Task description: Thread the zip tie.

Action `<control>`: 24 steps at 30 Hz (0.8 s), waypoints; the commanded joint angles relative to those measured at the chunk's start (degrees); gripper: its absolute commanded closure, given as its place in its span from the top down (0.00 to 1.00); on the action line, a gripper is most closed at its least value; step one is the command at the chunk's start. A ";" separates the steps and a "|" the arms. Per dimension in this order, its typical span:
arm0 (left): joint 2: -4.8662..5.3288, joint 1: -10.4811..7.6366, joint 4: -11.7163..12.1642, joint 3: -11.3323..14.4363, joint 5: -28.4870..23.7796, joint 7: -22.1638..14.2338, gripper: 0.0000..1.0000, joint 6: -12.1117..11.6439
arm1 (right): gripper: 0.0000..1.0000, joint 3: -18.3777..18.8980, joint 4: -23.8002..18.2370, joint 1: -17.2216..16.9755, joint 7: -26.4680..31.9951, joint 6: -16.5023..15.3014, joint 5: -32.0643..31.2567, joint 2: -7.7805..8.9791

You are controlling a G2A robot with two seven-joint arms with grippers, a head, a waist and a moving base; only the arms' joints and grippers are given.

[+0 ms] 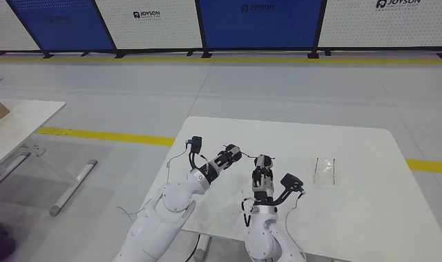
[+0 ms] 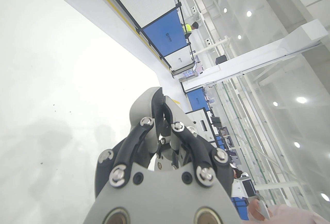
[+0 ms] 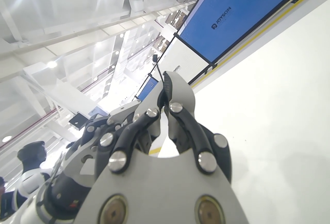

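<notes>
Top view first: a wide grey floor (image 1: 138, 96) with a yellow line (image 1: 103, 135) painted across it, and blue and white perforated panels (image 1: 259, 16) alternating along the back. Each panel carries a small logo with print.

One white table (image 1: 373, 207) with rounded corners takes the action. The corner of a second table (image 1: 27, 117) pokes in at the side.

Two arms are up over the tabletop's left half, the left arm (image 1: 183, 193) and the right arm (image 1: 266, 220), with their tips near each other. The left gripper (image 1: 232, 153) has its pads pressed together, with a thin black strip between them. The right gripper (image 3: 166, 77) is clamped on a black zip tie (image 3: 158, 69), whose strip pokes out past the fingertips, with the head at the far end, in the air above the table.

One small clear piece (image 1: 324, 171) lies flat about mid-tabletop, toward the right edge from the grippers and apart from both.
</notes>
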 commanded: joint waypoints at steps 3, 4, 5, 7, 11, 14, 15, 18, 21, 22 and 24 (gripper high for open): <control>0.00 0.00 0.00 0.00 0.00 0.00 0.00 0.00 | 0.00 0.46 -0.74 -0.82 -0.64 -0.83 -0.40 0.01; 0.00 0.00 0.00 0.00 0.00 0.00 0.00 0.00 | 0.00 0.60 -0.91 -1.01 -0.59 -0.94 -0.56 0.02; 0.00 0.00 0.00 0.00 0.00 0.00 0.00 0.00 | 0.00 0.69 -1.00 -1.11 -0.49 -0.98 -0.71 0.02; 0.00 0.00 0.00 0.00 0.00 0.00 0.00 0.00 | 0.00 0.87 -1.13 -1.22 -0.23 -0.90 -0.99 0.00; 0.00 0.00 0.00 0.00 0.00 0.00 0.00 0.00 | 0.00 0.98 -1.15 -0.97 0.29 -0.64 -1.33 -0.16; 0.00 0.00 0.00 0.00 0.00 0.00 0.00 0.00 | 0.00 1.01 -0.92 -0.70 0.57 -0.38 -1.44 -0.32; 0.00 0.00 0.00 0.00 0.00 0.00 0.00 0.00 | 0.00 1.02 -0.77 -0.60 0.70 -0.27 -1.46 -0.38; 0.00 0.00 0.00 0.00 0.00 0.00 0.00 0.00 | 0.00 0.98 -0.21 -0.30 1.05 -0.03 -1.44 -0.57; 0.00 0.00 0.00 0.00 0.00 0.00 0.00 0.00 | 0.00 1.01 0.21 -0.14 1.07 -0.06 -1.30 -0.75; 0.00 0.00 0.00 0.00 0.00 0.00 0.00 0.00 | 0.00 1.03 0.31 -0.13 1.02 -0.08 -1.31 -0.79; 0.00 0.00 0.00 0.00 0.00 0.00 0.00 0.00 | 0.00 1.08 0.44 -0.19 0.91 -0.12 -1.38 -0.88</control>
